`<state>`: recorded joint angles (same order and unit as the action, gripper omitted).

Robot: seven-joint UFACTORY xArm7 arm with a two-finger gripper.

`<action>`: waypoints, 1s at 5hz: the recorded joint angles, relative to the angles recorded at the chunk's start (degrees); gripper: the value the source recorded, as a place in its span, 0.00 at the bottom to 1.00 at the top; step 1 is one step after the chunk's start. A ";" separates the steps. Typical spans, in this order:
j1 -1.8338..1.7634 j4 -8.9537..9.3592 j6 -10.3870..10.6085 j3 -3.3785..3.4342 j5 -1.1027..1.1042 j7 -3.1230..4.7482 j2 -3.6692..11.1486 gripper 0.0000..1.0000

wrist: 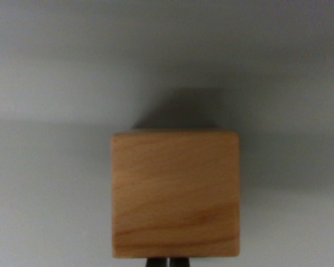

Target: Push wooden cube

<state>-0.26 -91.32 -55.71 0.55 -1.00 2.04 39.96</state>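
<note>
Wooden cube (175, 194): resting on grey table (44, 167), centred.
Hand (168, 262): fingertips nearly together, at cube's near edge.

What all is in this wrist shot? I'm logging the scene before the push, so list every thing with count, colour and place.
wooden cube: one, light brown with visible grain, lower centre of the view, resting on the surface
surface: one, plain pale grey, fills the rest of the view; the cube's shadow falls on it just beyond the cube
gripper: one, dark fingertips, bottom edge just below the cube, only slivers showing with a thin gap between them
</note>
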 joint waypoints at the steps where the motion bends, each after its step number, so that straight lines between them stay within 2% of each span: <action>1: 0.00 0.00 0.00 0.00 0.00 0.00 0.00 1.00; 2: 0.00 -1.10 -0.43 -0.01 0.01 -0.01 0.67 1.00; 5: 0.00 -1.77 -0.69 -0.01 0.02 -0.01 1.08 1.00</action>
<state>-0.26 -93.09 -56.40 0.54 -0.98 2.02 41.04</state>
